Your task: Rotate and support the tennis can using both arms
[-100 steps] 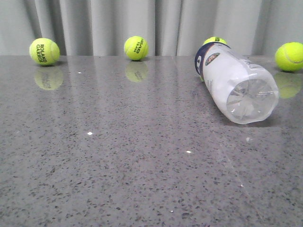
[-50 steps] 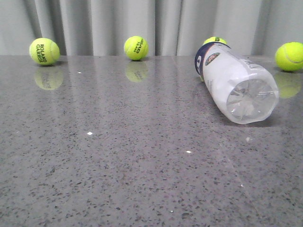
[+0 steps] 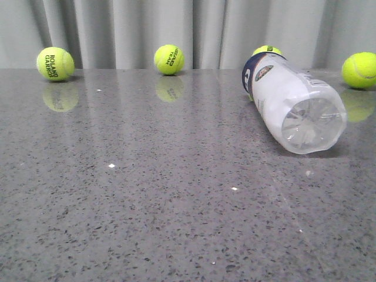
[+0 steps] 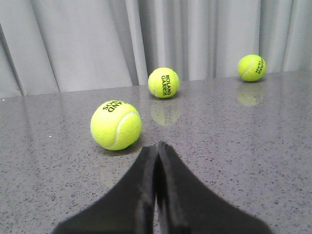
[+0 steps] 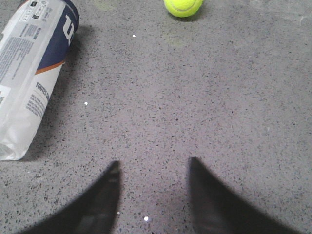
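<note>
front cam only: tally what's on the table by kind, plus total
Tennis balls: 4
Tennis can: 1
Total: 5

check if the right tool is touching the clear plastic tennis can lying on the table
Apart. The right wrist view shows the open right tool with bare grey table between its fingers and the clear plastic tennis can lying off to one side.

Four yellow-green tennis balls [image 3: 55,64] [image 3: 169,59] [image 3: 267,50] [image 3: 359,70] near grey curtain [image 3: 147,29] at far edge of speckled grey table [image 3: 147,194].
</note>
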`<move>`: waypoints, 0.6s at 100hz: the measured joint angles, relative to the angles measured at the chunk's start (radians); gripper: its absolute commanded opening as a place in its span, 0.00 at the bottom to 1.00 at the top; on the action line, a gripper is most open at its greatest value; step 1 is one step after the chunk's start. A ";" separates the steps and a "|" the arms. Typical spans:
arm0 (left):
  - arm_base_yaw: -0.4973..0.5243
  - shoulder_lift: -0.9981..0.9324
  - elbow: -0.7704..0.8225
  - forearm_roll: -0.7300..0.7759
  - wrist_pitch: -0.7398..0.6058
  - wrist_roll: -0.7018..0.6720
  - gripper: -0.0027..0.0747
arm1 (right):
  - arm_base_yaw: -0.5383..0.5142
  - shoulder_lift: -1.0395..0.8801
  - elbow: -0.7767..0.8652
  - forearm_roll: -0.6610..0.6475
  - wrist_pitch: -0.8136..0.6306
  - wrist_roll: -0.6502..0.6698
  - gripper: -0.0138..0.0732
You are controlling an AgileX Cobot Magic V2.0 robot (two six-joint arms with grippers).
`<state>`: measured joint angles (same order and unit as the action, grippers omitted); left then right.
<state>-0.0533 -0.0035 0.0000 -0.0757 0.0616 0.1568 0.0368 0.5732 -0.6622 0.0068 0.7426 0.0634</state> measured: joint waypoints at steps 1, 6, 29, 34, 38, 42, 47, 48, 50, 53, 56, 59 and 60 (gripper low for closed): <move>0.000 0.000 0.000 0.000 0.000 0.000 0.01 | 0.000 0.002 -0.002 0.000 0.000 0.000 0.93; 0.000 0.000 0.000 0.000 0.000 0.000 0.01 | 0.000 0.013 -0.009 0.000 0.003 0.000 0.90; 0.000 0.000 0.000 0.000 0.000 0.000 0.01 | 0.000 0.067 -0.085 0.012 0.079 0.000 0.89; 0.000 0.000 0.000 0.000 0.000 0.000 0.01 | 0.000 0.087 -0.115 0.027 0.107 0.000 0.89; 0.000 0.000 0.000 0.000 0.000 0.000 0.01 | 0.000 0.109 -0.143 0.042 0.131 0.000 0.89; 0.000 0.000 0.000 0.000 0.000 0.000 0.01 | 0.000 0.133 -0.173 0.056 0.152 -0.002 0.89; 0.000 0.000 0.000 0.000 0.000 0.000 0.01 | 0.000 0.165 -0.208 0.080 0.171 -0.014 0.89; 0.000 0.000 0.000 0.000 0.000 0.000 0.01 | 0.000 0.170 -0.213 0.084 0.173 -0.015 0.89; 0.000 0.000 0.000 0.000 0.000 0.000 0.01 | 0.000 0.185 -0.227 0.091 0.179 -0.019 0.89; 0.000 0.000 0.000 0.000 0.000 0.000 0.01 | 0.000 0.204 -0.252 0.103 0.186 -0.021 0.89; 0.000 0.000 0.000 0.000 0.000 0.000 0.01 | 0.002 0.231 -0.272 0.116 0.196 -0.023 0.89; 0.000 0.000 0.000 0.000 0.000 0.000 0.01 | 0.002 0.253 -0.292 0.130 0.206 -0.025 0.89; 0.000 0.000 0.000 0.000 0.000 0.000 0.01 | 0.002 0.258 -0.303 0.133 0.208 -0.025 0.89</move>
<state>-0.0533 -0.0035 -0.0004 -0.0757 0.0616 0.1568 0.0390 0.8315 -0.9648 0.1393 0.9511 0.0379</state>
